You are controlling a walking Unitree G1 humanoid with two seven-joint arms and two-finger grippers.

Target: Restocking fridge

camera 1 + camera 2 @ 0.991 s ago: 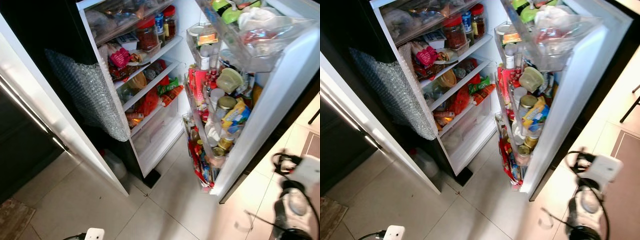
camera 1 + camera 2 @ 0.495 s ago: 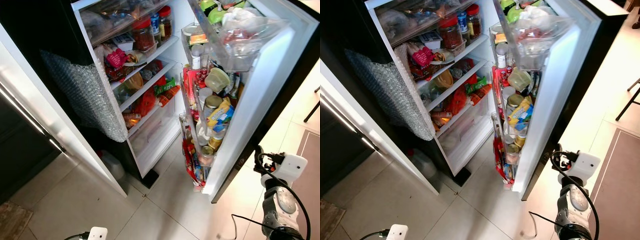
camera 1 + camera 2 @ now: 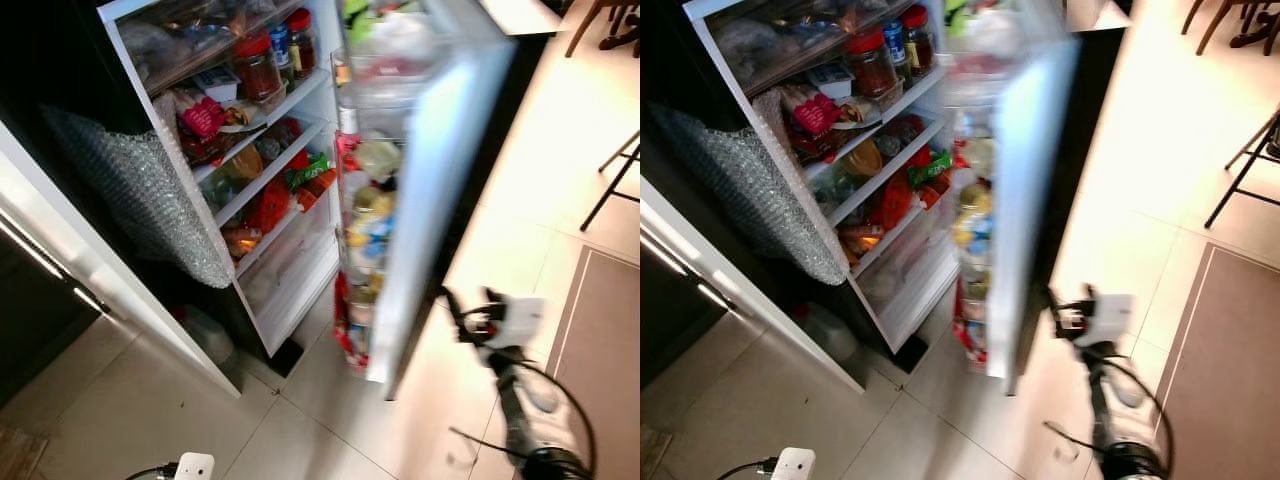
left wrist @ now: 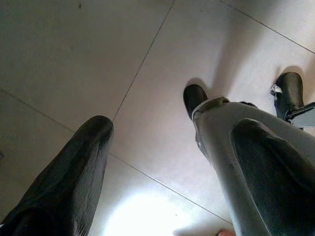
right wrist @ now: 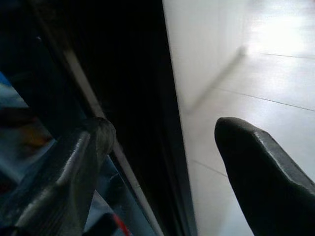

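The fridge stands open, its shelves [image 3: 262, 150] packed with red-lidded jars [image 3: 255, 62], packets and tubs. Its white door [image 3: 435, 190] is swung partway in, blurred, with full door bins [image 3: 362, 215] on the inner side. My right gripper [image 3: 455, 305] reaches from the lower right to the door's dark outer edge. In the right wrist view that gripper [image 5: 162, 130] is open, one of its fingers [image 5: 74, 167] against the door's black edge [image 5: 128, 88]. The left gripper [image 4: 167, 147] hangs open over pale floor tiles [image 4: 74, 49].
A sheet of bubble wrap [image 3: 150, 195] hangs on the fridge's left side, next to a white panel [image 3: 80, 280]. A clear jug [image 3: 205, 335] sits on the floor below. Chair legs [image 3: 612, 170] and a brown mat [image 3: 600, 310] lie to the right.
The fridge door has swung well inward toward the shelves, hiding much of its bins. My right arm has moved left and forward with the door's edge. The camera view has shifted right.
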